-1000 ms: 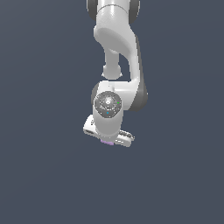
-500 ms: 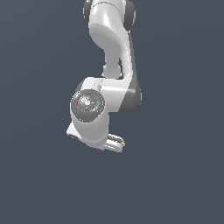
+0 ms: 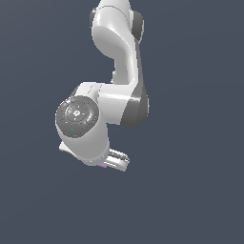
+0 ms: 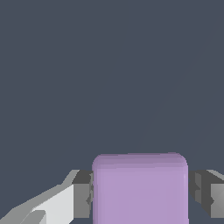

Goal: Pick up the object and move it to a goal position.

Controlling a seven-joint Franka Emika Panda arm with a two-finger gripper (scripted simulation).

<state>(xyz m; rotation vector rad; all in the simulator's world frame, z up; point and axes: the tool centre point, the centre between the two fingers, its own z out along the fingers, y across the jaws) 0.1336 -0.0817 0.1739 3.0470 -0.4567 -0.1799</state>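
Jaws clamped on lilac cube (image 4: 140,189), fingers (image 4: 82,194) touching both its sides, w/ nothing else touching it.

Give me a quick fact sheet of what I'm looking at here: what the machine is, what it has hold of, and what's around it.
machine: one white robot arm
claw: shut on the lilac cube, one finger on each side
lilac cube: plain, matte, rounded edges; in the exterior view only a sliver shows under the claw
surroundings: plain dark grey-blue backdrop
goal spot: none visible

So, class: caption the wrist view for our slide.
Lilac cube clamped between the gripper fingers.
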